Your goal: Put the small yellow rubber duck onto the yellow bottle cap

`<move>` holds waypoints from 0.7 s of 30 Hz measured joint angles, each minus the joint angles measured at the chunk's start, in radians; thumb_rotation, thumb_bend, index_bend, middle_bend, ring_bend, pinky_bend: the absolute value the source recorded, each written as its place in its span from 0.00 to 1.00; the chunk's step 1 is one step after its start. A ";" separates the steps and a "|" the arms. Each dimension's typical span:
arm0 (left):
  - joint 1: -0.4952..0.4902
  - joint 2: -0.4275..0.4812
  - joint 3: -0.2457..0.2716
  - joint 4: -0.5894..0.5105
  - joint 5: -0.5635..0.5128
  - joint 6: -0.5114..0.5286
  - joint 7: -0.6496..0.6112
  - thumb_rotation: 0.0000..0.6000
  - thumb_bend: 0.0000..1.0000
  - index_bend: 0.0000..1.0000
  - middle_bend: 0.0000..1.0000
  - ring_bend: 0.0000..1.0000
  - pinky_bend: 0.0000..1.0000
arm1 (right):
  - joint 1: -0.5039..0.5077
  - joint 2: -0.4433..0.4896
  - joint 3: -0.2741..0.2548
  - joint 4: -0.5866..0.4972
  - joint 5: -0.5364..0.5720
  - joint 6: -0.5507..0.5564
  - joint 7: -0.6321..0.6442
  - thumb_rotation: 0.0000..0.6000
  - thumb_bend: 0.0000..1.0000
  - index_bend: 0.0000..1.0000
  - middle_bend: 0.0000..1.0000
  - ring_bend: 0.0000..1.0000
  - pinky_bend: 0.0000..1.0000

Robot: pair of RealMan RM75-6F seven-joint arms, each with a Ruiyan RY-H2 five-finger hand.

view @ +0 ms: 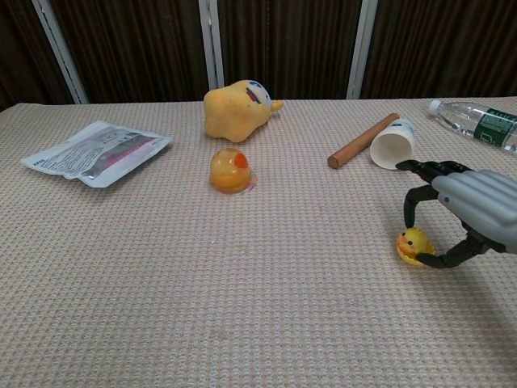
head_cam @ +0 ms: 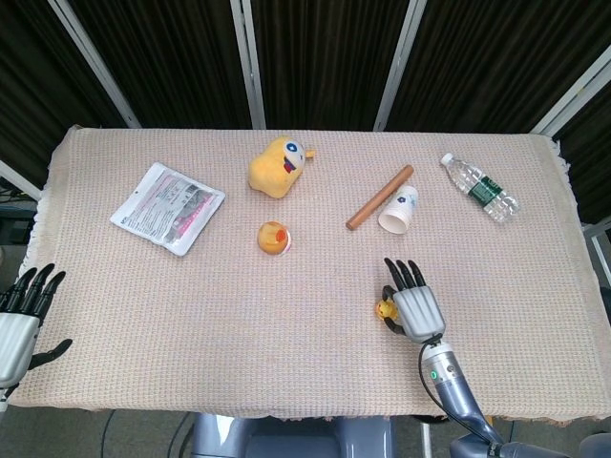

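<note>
The small yellow rubber duck [head_cam: 385,309] [view: 413,245] sits on the cloth near the front right. My right hand [head_cam: 412,305] [view: 468,214] arches over it from the right. Its thumb tip lies against the duck's lower side and a dark fingertip [view: 408,223] hovers just above the duck's head. The duck still rests on the table. The yellow-orange bottle cap [head_cam: 273,237] [view: 230,171] stands mid-table, far to the left of the duck. My left hand [head_cam: 19,320] hangs off the table's front left corner with fingers spread, holding nothing.
A yellow plush toy [head_cam: 277,165] lies behind the cap. A foil packet [head_cam: 168,206] is at the left. A wooden rod [head_cam: 379,197], a tipped paper cup [head_cam: 398,210] and a water bottle [head_cam: 480,188] lie at the back right.
</note>
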 measured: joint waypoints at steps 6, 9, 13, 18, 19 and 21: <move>0.001 0.001 -0.001 -0.001 -0.001 0.000 0.001 1.00 0.00 0.00 0.00 0.00 0.20 | -0.004 0.001 0.000 0.008 -0.004 -0.001 0.019 1.00 0.21 0.47 0.00 0.00 0.00; 0.001 0.001 -0.001 -0.002 -0.001 0.001 0.004 1.00 0.00 0.00 0.00 0.00 0.20 | -0.005 0.001 0.001 0.008 -0.005 -0.002 0.027 1.00 0.21 0.47 0.00 0.00 0.00; 0.002 0.001 -0.002 -0.002 -0.002 0.003 0.004 1.00 0.00 0.00 0.00 0.00 0.20 | -0.006 0.002 0.001 0.008 -0.007 -0.004 0.034 1.00 0.21 0.45 0.00 0.00 0.00; 0.004 0.001 -0.002 -0.001 -0.002 0.004 0.003 1.00 0.00 0.00 0.00 0.00 0.20 | -0.006 0.003 0.002 0.009 -0.007 -0.010 0.048 1.00 0.21 0.43 0.00 0.00 0.00; 0.004 0.001 -0.002 -0.001 -0.002 0.005 0.003 1.00 0.00 0.00 0.00 0.00 0.20 | -0.006 0.004 0.002 0.008 -0.007 -0.012 0.051 1.00 0.21 0.43 0.00 0.00 0.00; 0.005 0.001 -0.002 -0.001 -0.002 0.005 0.003 1.00 0.00 0.00 0.00 0.00 0.20 | -0.006 0.007 0.002 0.006 -0.008 -0.014 0.056 1.00 0.21 0.43 0.00 0.00 0.00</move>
